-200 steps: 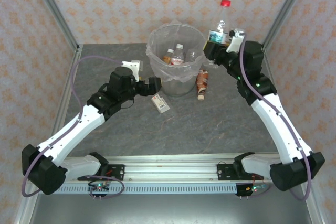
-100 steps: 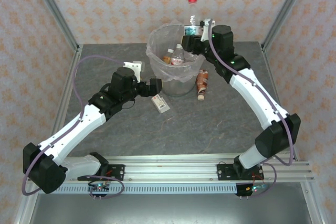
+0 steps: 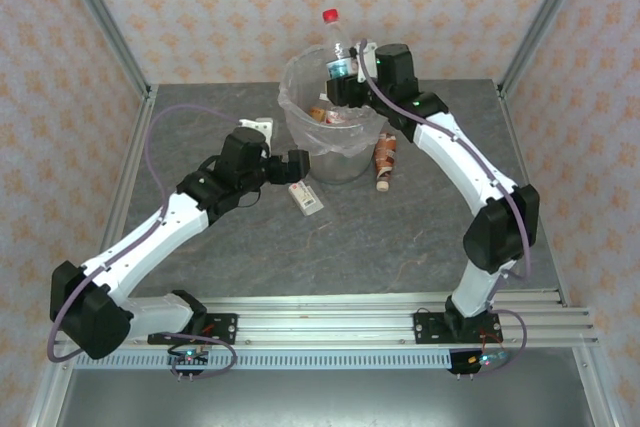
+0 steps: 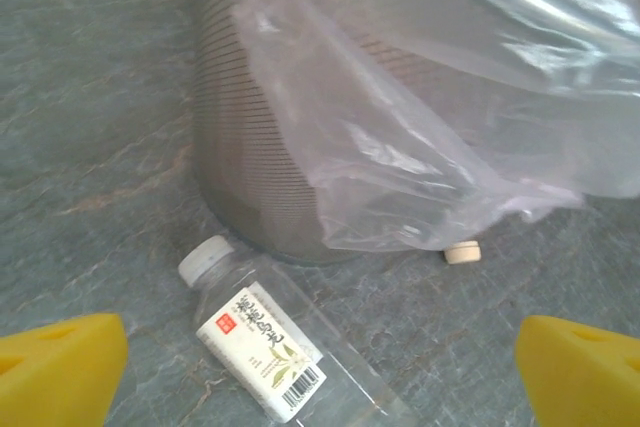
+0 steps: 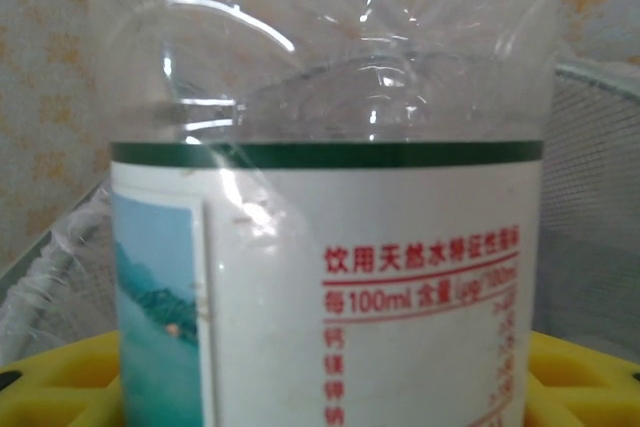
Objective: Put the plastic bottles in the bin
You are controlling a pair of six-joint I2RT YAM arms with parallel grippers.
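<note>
The grey bin (image 3: 296,87), lined with a clear bag, stands at the back middle with some plastic bottles (image 3: 324,114) inside. My right gripper (image 3: 342,81) is shut on a clear red-capped bottle (image 3: 336,47), upright over the bin's far rim. In the right wrist view its white label (image 5: 330,277) sits between the yellow pads (image 5: 585,377) of that gripper (image 5: 330,387). My left gripper (image 3: 296,165) is open just left of the bin. A clear white-capped bottle (image 4: 270,342) lies on the table well below and ahead of its fingers (image 4: 60,372). A brown-labelled bottle (image 3: 385,155) lies right of the bin.
The bin's bag (image 4: 430,97) hangs loosely over its ribbed wall (image 4: 250,147), close in front of the left gripper. The brown-labelled bottle's cap (image 4: 463,252) pokes out from under the bag. Metal posts (image 3: 100,17) and patterned walls close in the table.
My right arm has swung left with the red-capped bottle, from beside the bin's right to over its rim. The left arm has edged slightly toward the lying bottle.
</note>
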